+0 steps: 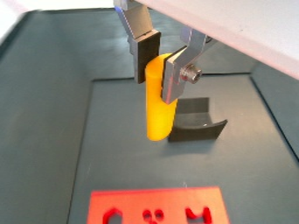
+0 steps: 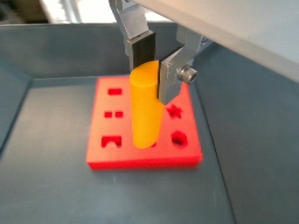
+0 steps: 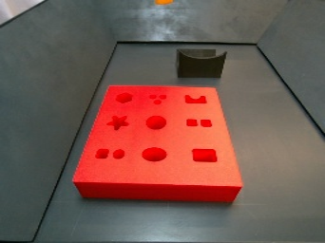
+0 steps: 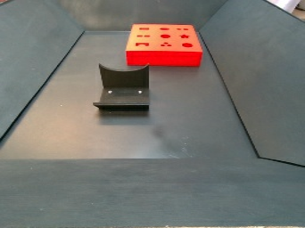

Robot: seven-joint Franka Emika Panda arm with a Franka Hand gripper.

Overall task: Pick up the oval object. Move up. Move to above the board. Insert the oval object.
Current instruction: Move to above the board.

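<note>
Dark grey flooring with sloped walls [image 4: 167, 134] forms the work area, and on it two things are set well apart: the board [image 3: 159, 185], a flat red slab lying with its nine cut-outs facing up so that a piece can be lowered straight in, and the fixture [image 4: 121, 89], a dark L-shaped bracket standing empty on its base plate. The gripper [image 1: 163, 66] is seen only in the wrist views; in the side views just a sliver of orange at the upper edge of one frame [image 3: 162, 3] hints at it, which suggests it is raised high above the floor. Between the fingers [image 1: 176, 74] the oval object [image 1: 156, 105] is clamped near its top — the silver plates are closed against its rounded sides, and most of its length hangs free below. It is held upright, presumably so the lower end can be presented squarely to a hole. In a wrist view the fixture [image 1: 193, 122] is seen behind the peg's lower end, far beneath it; in a wrist view the board [image 2: 117, 157] is seen behind it as well. Pick-up and lifting are judged done; travel to above the board and the insertion itself are judged not yet done
</note>
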